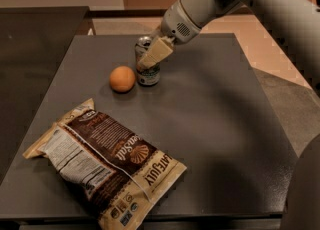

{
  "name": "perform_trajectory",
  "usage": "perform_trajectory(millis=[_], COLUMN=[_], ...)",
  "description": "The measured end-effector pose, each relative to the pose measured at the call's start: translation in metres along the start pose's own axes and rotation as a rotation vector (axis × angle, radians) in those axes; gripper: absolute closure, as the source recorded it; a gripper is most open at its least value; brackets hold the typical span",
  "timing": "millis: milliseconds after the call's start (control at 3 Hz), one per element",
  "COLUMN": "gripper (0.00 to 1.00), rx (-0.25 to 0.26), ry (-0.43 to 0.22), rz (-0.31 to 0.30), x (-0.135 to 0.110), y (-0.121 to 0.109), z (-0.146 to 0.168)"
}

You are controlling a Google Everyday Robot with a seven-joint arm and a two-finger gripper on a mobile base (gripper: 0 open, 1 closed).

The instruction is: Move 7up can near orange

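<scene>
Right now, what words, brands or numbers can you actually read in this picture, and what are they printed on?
"LATE JULY": on the snack bag, near its lower end.
"Salt": in script on the bag's brown panel; the word before it is unclear.
Fine print on the bag's cream panel: too small to read.
7up can: markings too blurred to read.
orange: no text.
gripper, at the can: no text.

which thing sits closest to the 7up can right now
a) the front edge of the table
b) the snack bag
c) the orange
c: the 7up can stands upright right beside the orange, with the gripper at the can's upper part, while the snack bag lies well apart toward the front edge of the table.
</scene>
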State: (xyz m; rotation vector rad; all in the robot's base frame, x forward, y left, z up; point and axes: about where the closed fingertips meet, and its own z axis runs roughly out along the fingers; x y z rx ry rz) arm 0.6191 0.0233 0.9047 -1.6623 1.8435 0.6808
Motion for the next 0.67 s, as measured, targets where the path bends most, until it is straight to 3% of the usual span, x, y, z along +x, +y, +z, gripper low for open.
perform_trajectory(millis=[333,667], gripper=[0.00,0.00], rx=[-0.004,-0.004], ry=[0.000,0.000], rz=[-0.001,-0.001], x=[-0.0004,-0.0005], y=[0.0004,0.0004], z=[0.0023,0.0024])
